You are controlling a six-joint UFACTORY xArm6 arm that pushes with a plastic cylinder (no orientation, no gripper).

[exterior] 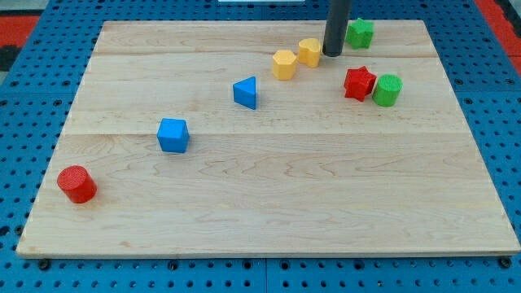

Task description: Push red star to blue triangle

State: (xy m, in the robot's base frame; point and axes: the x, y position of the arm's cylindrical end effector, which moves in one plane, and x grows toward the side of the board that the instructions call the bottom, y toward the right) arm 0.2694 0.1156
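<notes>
The red star (359, 83) lies on the wooden board at the view's upper right, touching a green cylinder (387, 89) on its right. The blue triangle (246, 93) lies to the star's left, near the board's upper middle. My tip (332, 54) is the end of a dark rod coming down from the view's top. It stands above and slightly left of the red star, apart from it, right next to a yellow block (309, 51).
A second yellow block (284, 63) lies left of the first. A green block (360, 32) sits near the top edge, right of the rod. A blue cube (172, 135) lies at mid-left, a red cylinder (76, 183) at the lower left.
</notes>
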